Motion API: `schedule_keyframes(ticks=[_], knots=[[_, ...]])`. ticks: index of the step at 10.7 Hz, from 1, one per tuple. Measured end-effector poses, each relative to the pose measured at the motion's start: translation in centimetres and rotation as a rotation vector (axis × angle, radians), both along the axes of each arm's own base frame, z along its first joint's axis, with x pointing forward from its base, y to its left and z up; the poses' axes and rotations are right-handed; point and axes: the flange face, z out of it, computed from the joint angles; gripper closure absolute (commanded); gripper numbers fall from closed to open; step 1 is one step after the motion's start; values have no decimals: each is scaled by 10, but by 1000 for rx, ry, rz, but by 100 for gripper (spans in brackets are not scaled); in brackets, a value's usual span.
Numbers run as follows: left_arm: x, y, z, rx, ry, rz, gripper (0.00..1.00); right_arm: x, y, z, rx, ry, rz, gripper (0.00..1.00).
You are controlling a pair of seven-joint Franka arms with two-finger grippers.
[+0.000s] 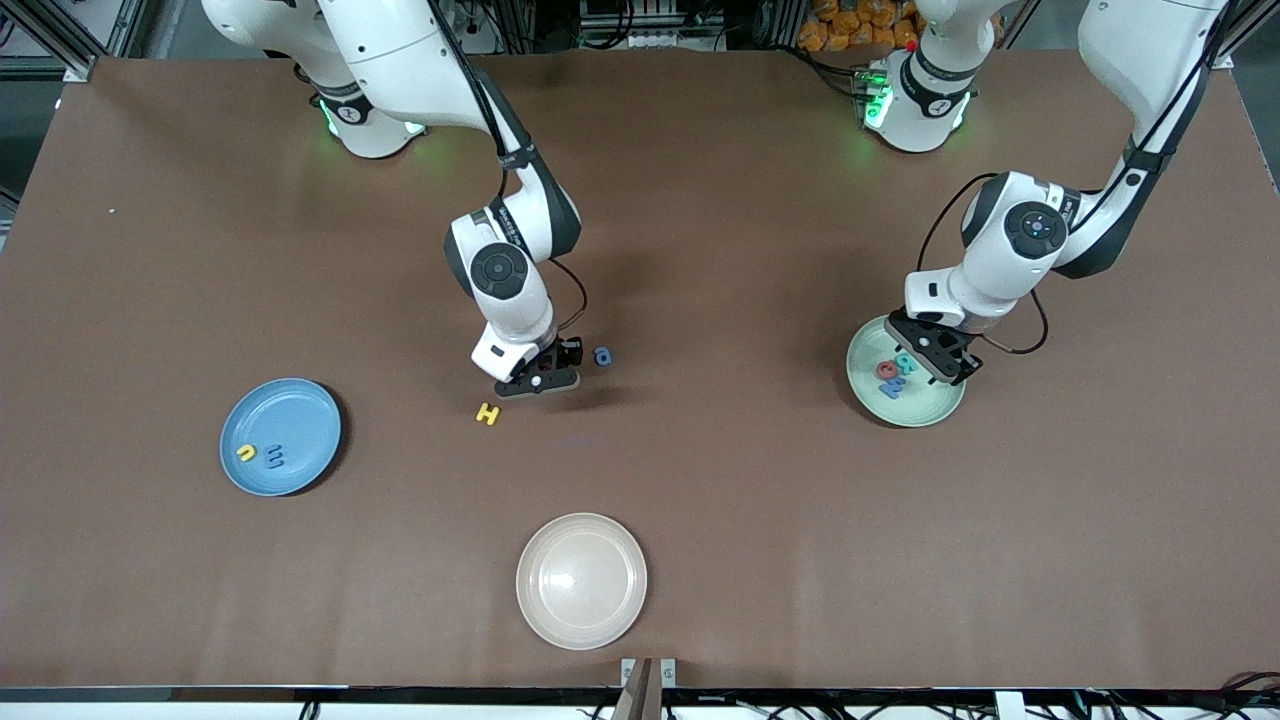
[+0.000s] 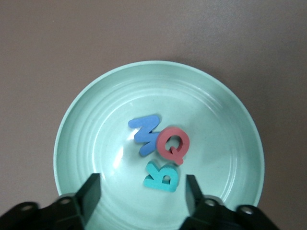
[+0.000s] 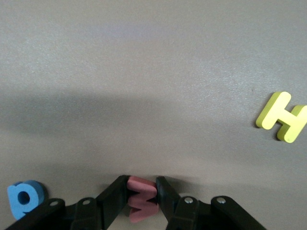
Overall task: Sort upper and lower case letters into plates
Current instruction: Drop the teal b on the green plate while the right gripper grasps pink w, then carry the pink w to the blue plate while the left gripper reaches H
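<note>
The brown table [image 1: 700,200] carries everything, and the cream-white plate [image 1: 581,580] near the front camera's edge serves here as the landmark. It is empty and has no part in the sorting.

The blue plate [image 1: 281,436] lies farther from the front camera than the cream-white plate, toward the right arm's end of the table, and it holds a yellow letter [image 1: 246,453] and a blue letter [image 1: 274,457]. The pale green plate [image 2: 158,143] lies toward the left arm's end, also farther from the camera than the cream-white plate. In it lie three letters touching each other: a blue W or M, a red Q [image 2: 173,145] and a teal R [image 2: 161,176].

The left gripper [image 2: 142,194] hangs over the pale green plate with its fingers spread wide and nothing between them.

The right gripper [image 3: 142,191] is low at the table, farther from the camera than the cream-white plate, and its fingers are pressed on a small pink-red letter [image 3: 142,199], which looks like a lower case w or m. Beside it on the table lie a blue lower case letter [image 3: 25,197] and a yellow H [image 3: 283,117].

To do this step well, I think the right arm should lift straight up first, so the thin foam does not twist out of the grip or drag the blue neighbour. Then it should carry the letter to the blue plate, which seems to collect lower case, and release low over its middle.
</note>
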Motion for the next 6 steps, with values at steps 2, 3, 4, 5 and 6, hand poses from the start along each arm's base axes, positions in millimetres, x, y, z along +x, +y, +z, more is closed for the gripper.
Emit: schedule_keyframes(ticks=[2, 3, 4, 5, 6], knots=[[5, 10, 3, -1, -9, 20, 7, -3, -4, 1, -2, 6, -4, 100], [11, 12, 8, -2, -22, 26, 7, -4, -7, 3, -2, 7, -8, 100], [18, 12, 12, -2, -31, 28, 7, -4, -12, 8, -1, 11, -15, 100], [25, 12, 16, -2, -32, 32, 7, -2, -19, 17, -3, 25, -27, 100], [31, 9, 17, -10, -31, 41, 7, 5, -30, 27, -2, 35, -31, 100]])
